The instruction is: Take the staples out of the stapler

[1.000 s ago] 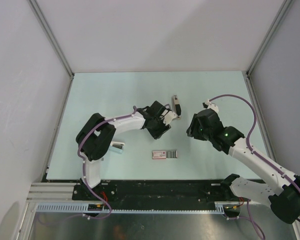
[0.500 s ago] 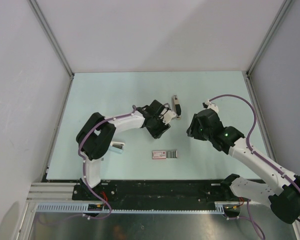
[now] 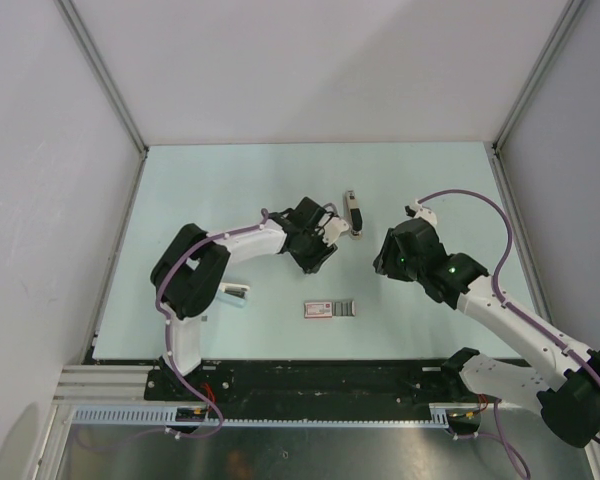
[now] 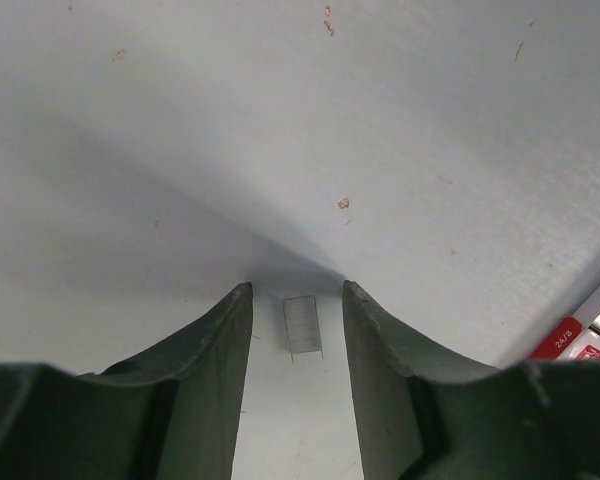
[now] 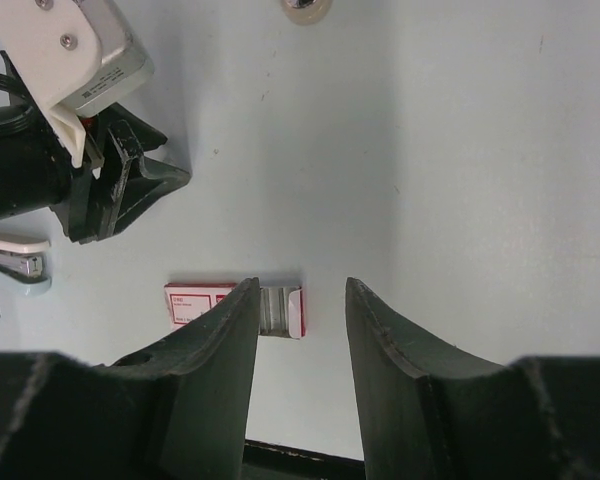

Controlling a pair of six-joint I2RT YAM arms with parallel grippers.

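The stapler (image 3: 354,212), a slim dark bar with a pale strip, lies on the table at centre back, apart from both grippers. My left gripper (image 3: 320,255) is just to its left, and the stapler's end shows at the top edge of the right wrist view. In the left wrist view my left gripper (image 4: 297,290) is open and low over the table. The staples (image 4: 302,326), a tiny grey ridged block, lie flat between its fingers, touching neither. My right gripper (image 3: 382,260) is open and empty, raised above the table (image 5: 300,290).
A red-and-white staple box (image 3: 330,308), open at its right end, lies near the front centre; it also shows in the right wrist view (image 5: 230,305). A small white stapler (image 3: 237,293) lies by the left arm's elbow. Grey walls enclose the table (image 3: 230,180).
My left gripper has drawn back a little to the left, away from the stapler. The stapler and my right arm have stayed put.
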